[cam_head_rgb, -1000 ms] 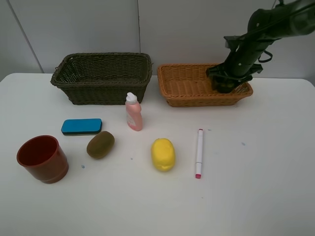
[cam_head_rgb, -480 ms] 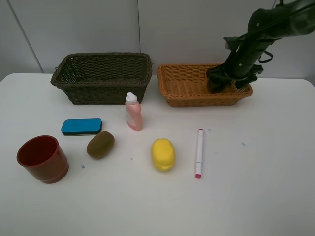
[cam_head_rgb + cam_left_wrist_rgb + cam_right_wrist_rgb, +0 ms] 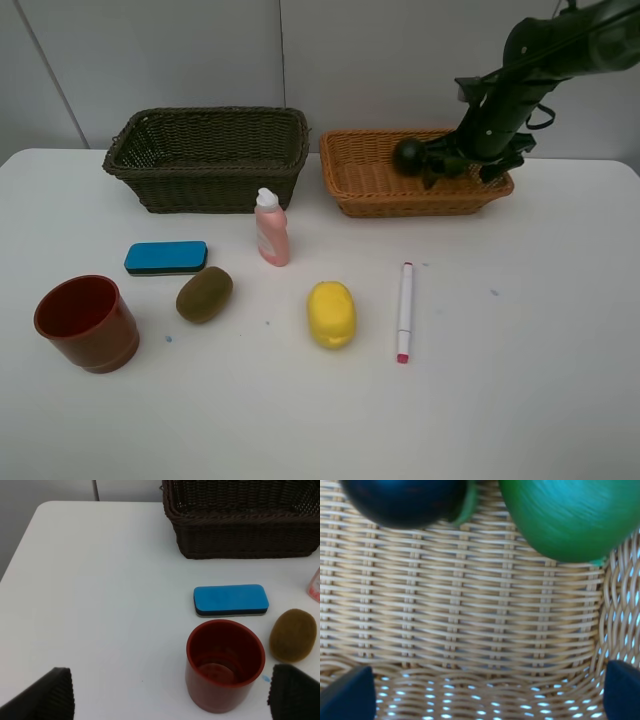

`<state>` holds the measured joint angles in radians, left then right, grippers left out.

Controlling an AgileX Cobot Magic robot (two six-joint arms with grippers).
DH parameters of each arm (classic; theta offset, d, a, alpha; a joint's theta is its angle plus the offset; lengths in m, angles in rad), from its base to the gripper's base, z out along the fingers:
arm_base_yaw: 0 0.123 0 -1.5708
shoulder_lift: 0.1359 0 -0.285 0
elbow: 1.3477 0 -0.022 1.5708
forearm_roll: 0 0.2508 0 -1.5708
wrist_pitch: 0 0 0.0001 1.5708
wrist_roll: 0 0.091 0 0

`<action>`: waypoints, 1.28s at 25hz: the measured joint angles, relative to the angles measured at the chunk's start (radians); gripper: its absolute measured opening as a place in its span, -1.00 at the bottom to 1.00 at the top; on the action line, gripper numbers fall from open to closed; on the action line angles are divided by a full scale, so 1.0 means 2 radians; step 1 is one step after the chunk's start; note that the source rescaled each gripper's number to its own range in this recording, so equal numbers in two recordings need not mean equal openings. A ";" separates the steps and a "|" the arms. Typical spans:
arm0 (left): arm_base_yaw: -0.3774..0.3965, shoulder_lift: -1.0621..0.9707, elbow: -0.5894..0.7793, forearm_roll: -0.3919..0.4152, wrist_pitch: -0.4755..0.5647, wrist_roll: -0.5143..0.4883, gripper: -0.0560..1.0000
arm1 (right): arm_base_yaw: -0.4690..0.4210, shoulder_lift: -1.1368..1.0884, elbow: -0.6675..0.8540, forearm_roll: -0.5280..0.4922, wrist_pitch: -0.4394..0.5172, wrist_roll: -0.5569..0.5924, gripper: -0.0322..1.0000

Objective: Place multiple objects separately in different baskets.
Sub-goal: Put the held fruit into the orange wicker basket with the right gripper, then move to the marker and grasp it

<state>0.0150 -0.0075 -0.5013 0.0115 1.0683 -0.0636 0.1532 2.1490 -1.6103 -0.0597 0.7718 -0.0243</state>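
My right gripper (image 3: 452, 168) (image 3: 482, 692) hangs open inside the orange-tan basket (image 3: 372, 196) (image 3: 470, 625), holding nothing. The dark mangosteen (image 3: 408, 156) (image 3: 405, 500) and the green lime (image 3: 565, 520) lie on the basket floor just beyond its fingertips. On the table are the pen (image 3: 405, 310), lemon (image 3: 331, 313), pink bottle (image 3: 271, 230), kiwi (image 3: 204, 294) (image 3: 292, 635), blue eraser (image 3: 166, 257) (image 3: 230, 600) and red-brown cup (image 3: 86, 322) (image 3: 225, 664). My left gripper (image 3: 170, 697) is open and empty, above the table near the cup. The dark green basket (image 3: 210, 185) (image 3: 240, 540) shows nothing inside.
The two baskets stand side by side at the back of the white table (image 3: 520, 380), close to the wall. The table's left edge (image 3: 20, 550) runs well away from the cup.
My right gripper has opened in the orange-tan basket and let go of the mangosteen, which now lies to its left. The left arm has not moved.
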 joint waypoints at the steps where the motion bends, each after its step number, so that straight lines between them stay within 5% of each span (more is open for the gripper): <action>1: 0.000 0.000 0.000 0.000 0.000 0.000 1.00 | 0.000 0.000 0.000 0.000 0.003 0.000 1.00; 12: 0.000 0.000 0.000 0.000 0.000 0.000 1.00 | 0.000 -0.049 0.000 0.000 0.025 0.000 1.00; 20: 0.000 0.000 0.000 0.000 0.000 0.000 1.00 | 0.024 -0.130 0.000 0.001 0.116 0.005 1.00; 26: 0.000 0.000 0.000 0.000 0.000 0.000 1.00 | 0.061 -0.149 0.000 0.001 0.208 0.055 1.00; 32: 0.000 0.000 0.000 0.000 0.000 0.000 1.00 | 0.105 -0.149 0.000 0.001 0.220 0.143 1.00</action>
<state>0.0150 -0.0075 -0.5013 0.0115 1.0683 -0.0636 0.3624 1.8509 -1.6103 -0.0572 1.2125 0.2623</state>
